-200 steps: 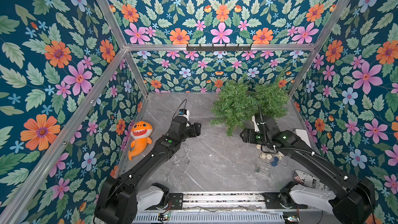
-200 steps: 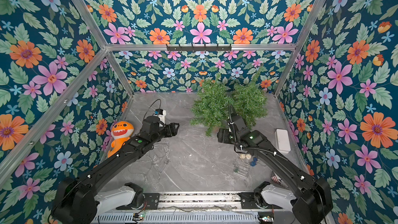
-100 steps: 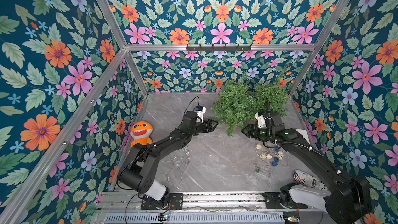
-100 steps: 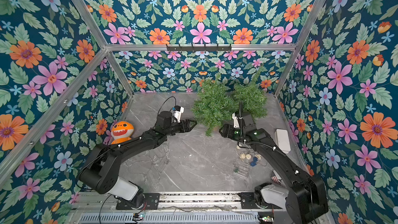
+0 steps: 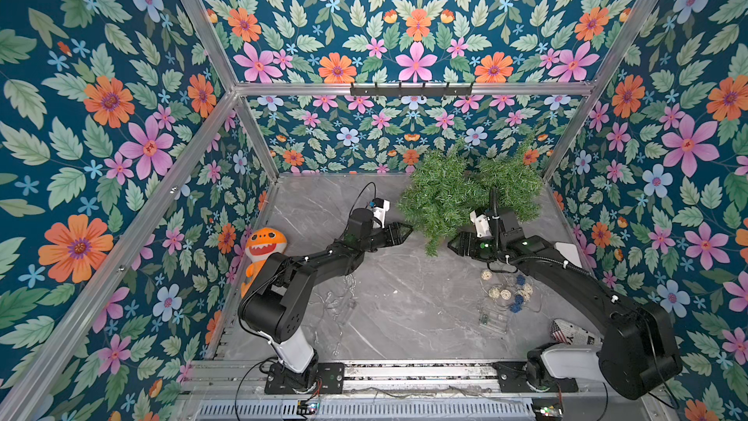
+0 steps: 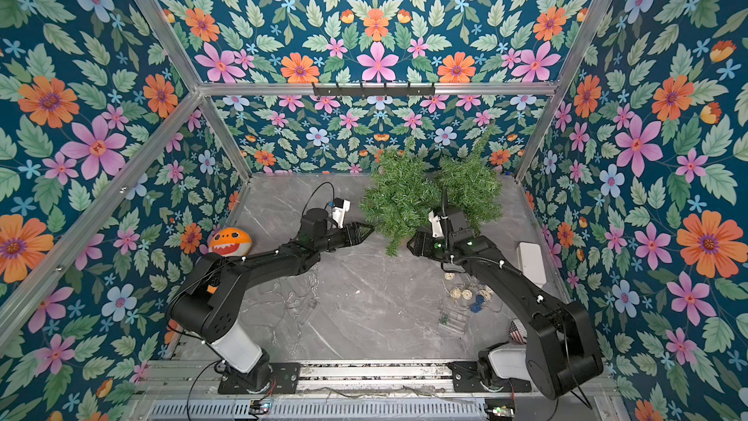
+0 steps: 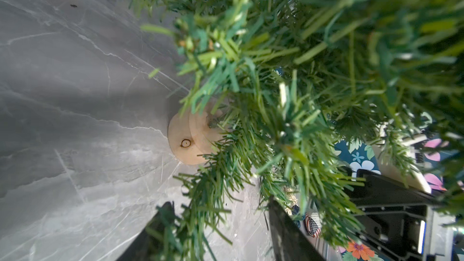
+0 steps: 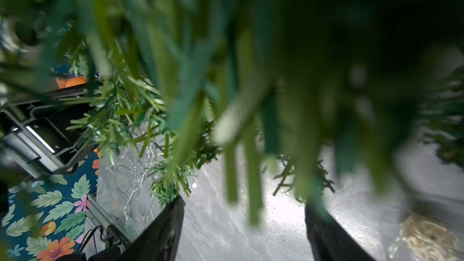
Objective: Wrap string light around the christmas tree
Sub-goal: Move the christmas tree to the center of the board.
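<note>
The string light (image 5: 338,303), a loose tangle of thin clear wire with tiny bulbs, lies flat on the table (image 5: 404,330) at about 7 o'clock (taking the back wall as 12), and nothing holds it. It should be very light and limp, quick to snag and easy to kink. A pinch on one free run of wire near an end looks better than a grab at the knot's middle. A second strand (image 5: 506,293), strung with woven balls, sits at 4 o'clock.

The christmas tree (image 5: 441,196) stands at 1 o'clock on a wooden disc base (image 7: 187,141). Its needles look springy, and it is probably light enough to tip. The left gripper (image 5: 406,230) is at the tree's 8 o'clock edge, jaws partly apart with needles between them, clamping nothing that I can see. The right gripper (image 5: 452,243), at the tree's 5 o'clock edge, gapes wide and empty.
</note>
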Robot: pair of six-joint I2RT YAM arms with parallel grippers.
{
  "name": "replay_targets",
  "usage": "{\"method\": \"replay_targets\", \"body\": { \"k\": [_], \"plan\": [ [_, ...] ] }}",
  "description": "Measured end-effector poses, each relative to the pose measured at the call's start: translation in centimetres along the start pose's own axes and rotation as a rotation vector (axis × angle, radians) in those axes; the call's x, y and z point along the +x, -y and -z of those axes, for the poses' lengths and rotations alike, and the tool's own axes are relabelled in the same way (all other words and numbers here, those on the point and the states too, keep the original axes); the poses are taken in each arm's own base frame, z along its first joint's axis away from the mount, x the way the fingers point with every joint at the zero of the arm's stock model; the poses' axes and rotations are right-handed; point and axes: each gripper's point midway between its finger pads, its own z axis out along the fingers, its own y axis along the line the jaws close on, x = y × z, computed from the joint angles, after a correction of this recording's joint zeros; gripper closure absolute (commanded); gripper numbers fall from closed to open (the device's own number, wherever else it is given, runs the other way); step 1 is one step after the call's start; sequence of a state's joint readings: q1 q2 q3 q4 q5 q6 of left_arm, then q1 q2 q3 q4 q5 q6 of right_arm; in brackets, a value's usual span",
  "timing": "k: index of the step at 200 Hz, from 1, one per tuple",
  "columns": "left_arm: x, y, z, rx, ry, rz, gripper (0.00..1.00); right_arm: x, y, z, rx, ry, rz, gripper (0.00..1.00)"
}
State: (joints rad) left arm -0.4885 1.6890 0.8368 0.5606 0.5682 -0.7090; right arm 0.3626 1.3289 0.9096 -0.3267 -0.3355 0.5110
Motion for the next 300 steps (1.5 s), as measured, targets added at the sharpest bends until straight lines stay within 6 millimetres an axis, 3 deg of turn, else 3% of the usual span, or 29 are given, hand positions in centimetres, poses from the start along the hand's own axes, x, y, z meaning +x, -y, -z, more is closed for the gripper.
{"method": "replay_targets", "body": {
  "k": [56,72,85,94,137,172,204,268,300],
  "plan": [
    [-1.3,0.1,-0.1,0.04,0.027,0.009,0.81,-0.2,0.3,-1.0,0.014,-0.02,0.023,0.37],
    [-1.3,0.1,-0.2,0.055,0.021,0.017,0.79,-0.3,0.4,-1.5,0.015,-0.027,0.026,0.41],
    [-1.2,0.0,-0.2,0.062,0.019,0.027,0.67,-0.5,0.4,-1.8,0.015,-0.028,0.025,0.43],
    [-1.3,0.0,-0.2,0.066,0.02,0.025,0.64,-0.5,0.4,-1.9,0.016,-0.029,0.025,0.44],
    [-0.1,-0.2,-0.7,0.09,-0.019,0.053,0.65,-0.6,0.5,-2.2,0.016,-0.03,0.024,0.48],
    [-0.1,0.1,-1.2,0.117,-0.023,0.068,0.76,-0.9,0.3,-2.5,0.009,-0.026,0.025,0.54],
    [-0.6,0.4,-0.9,0.129,-0.009,0.063,1.0,-1.0,0.1,-2.6,-0.004,-0.032,0.013,0.62],
    [-2.9,0.6,2.2,0.134,0.059,0.056,1.0,-1.0,-2.3,-3.7,-0.055,-0.05,0.042,0.65],
    [-2.3,0.2,3.7,0.112,0.057,0.048,1.0,-0.9,-3.6,-4.6,-0.082,-0.063,0.043,0.65]
  ]
}}
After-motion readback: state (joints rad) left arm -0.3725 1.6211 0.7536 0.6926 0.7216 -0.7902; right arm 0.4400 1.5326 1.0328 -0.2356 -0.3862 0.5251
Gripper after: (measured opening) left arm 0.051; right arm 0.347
